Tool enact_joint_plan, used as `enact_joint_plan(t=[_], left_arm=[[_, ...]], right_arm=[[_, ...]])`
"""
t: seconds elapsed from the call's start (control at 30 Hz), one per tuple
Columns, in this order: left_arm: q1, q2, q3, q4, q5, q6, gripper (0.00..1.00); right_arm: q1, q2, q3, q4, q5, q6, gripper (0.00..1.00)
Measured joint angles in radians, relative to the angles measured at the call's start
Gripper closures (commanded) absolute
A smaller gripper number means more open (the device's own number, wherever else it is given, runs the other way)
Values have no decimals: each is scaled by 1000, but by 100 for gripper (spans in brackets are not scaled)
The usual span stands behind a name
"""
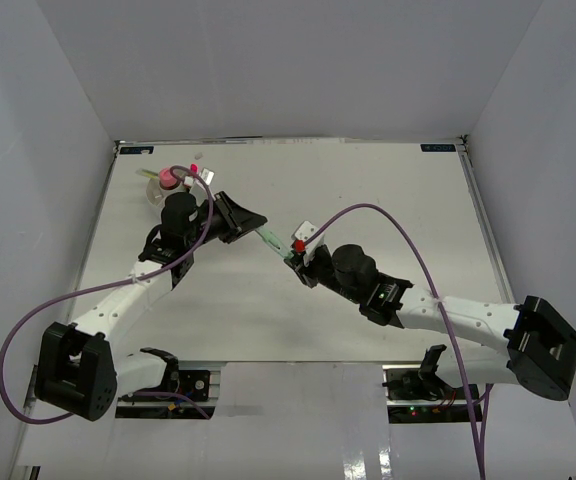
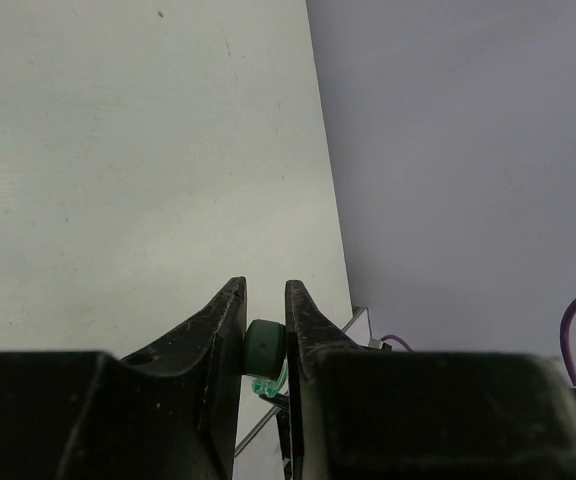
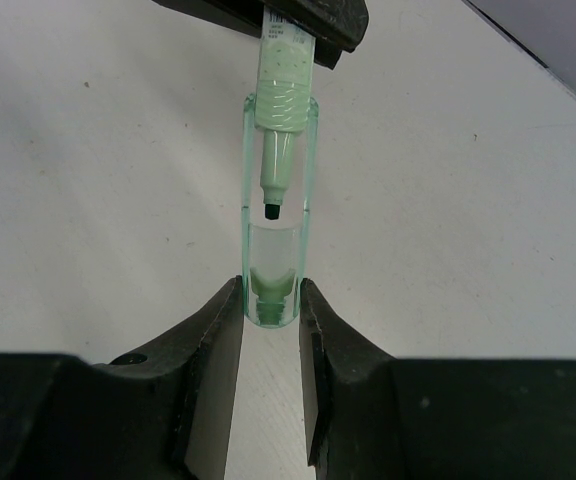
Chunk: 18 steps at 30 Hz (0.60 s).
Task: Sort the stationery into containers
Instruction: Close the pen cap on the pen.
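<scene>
One round, low white plastic organiser cup (image 1: 152, 193) sits at the far left of the white table (image 1: 379, 331). A pink tube (image 1: 168, 178) stands in it. Beside that, at the cup's right rim, is a thin item with a pink tip (image 1: 195, 168). The left arm hides much of the cup, so I cannot tell which compartment holds which.

Left arm: runs from its near-left base towards the far side, with the wrist just near of the cup. Fingers point right and slightly near.
- The left gripper (image 1: 258, 222) (image 2: 265, 290) is clamped on the barrel of a pale green marker (image 1: 270, 238) (image 3: 283, 60).
- The left wrist view shows the marker's round green end (image 2: 265, 345) pinched between the two black fingers.

Right arm: stretches from its near-right base leftwards and far. Its fingers point at the left gripper, so the two meet nearly tip to tip over mid-table.
- The right gripper (image 1: 296, 252) (image 3: 269, 290) is closed on the marker's clear green plastic cap (image 3: 271, 250), one finger pressing each side.

Marker position:
- It bridges the two grippers in one line, barrel at the left gripper and cap at the right.
- The cap is partly drawn off. The dark tip (image 3: 271, 210) shows in the gap, short of the cap's inner seat.
- The marker is right of the cup, nearer than it, and well apart from it.
</scene>
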Motion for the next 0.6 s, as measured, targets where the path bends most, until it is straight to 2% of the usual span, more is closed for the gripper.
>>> enact_joint_plan(t=[0.6], left_arm=[[-41,-38,-48,53,-69,-19,72]], right_arm=[[0,7,0,-1,10,3,73]])
